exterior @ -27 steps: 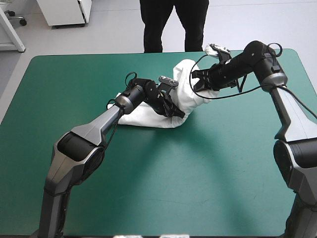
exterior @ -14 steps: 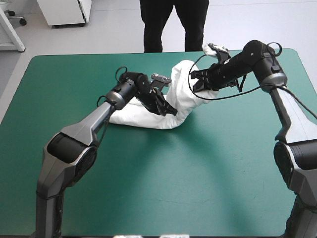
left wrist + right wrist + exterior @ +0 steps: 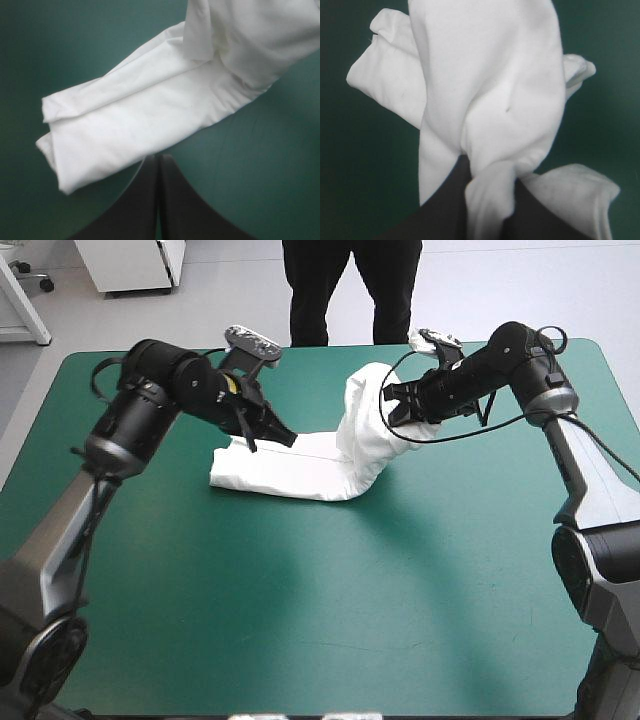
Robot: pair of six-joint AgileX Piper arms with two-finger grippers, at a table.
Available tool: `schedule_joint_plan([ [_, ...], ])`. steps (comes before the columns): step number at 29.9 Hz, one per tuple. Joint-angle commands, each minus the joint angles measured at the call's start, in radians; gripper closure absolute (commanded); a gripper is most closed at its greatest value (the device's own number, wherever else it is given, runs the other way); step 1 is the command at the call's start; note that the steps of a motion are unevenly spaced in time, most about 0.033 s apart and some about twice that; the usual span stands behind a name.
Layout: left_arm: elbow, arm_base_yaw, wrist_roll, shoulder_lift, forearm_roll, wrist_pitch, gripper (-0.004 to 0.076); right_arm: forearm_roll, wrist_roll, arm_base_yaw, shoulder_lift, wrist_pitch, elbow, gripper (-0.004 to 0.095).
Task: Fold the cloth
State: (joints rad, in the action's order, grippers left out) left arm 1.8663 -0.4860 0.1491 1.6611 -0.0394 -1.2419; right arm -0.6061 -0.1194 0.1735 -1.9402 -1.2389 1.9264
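Observation:
The white T-shirt [image 3: 290,472] lies as a long folded band across the far middle of the teal-green cover. Its right end rises in a hump to my right gripper [image 3: 393,412], which is shut on it. In the right wrist view a bunch of T-shirt [image 3: 485,90] hangs from between the black fingers [image 3: 445,200]. My left gripper [image 3: 282,436] hovers shut high above the band's far edge, near its left end. The left wrist view shows its fingers [image 3: 172,200] meeting in a point with nothing in them, and the flat T-shirt [image 3: 135,125] just ahead.
The table's far edge [image 3: 330,347] runs close behind the raised cloth and the right gripper. Teal-green cover [image 3: 330,610] stretches wide from the T-shirt to the near edge.
My left gripper has lifted off the T-shirt and pulled up and back to the left. The band it pressed now lies flat and stretches further left. The right gripper has barely moved.

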Motion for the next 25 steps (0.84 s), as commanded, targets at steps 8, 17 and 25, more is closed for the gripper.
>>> schedule_joint_plan([
  [8, -0.380, -0.001, -0.089, -0.409, 0.039, -0.047, 0.0733, -0.055, -0.036, 0.154, 0.065, 0.169, 0.035, 0.0921],
  [17, -0.526, -0.001, -0.123, -0.625, -0.027, -0.047, 0.0733, -0.062, -0.069, 0.314, 0.001, 0.401, 0.035, 0.0921],
  [25, -0.526, -0.001, -0.161, -0.728, -0.031, -0.047, 0.0733, -0.139, -0.122, 0.386, -0.120, 0.422, 0.083, 0.0792],
])
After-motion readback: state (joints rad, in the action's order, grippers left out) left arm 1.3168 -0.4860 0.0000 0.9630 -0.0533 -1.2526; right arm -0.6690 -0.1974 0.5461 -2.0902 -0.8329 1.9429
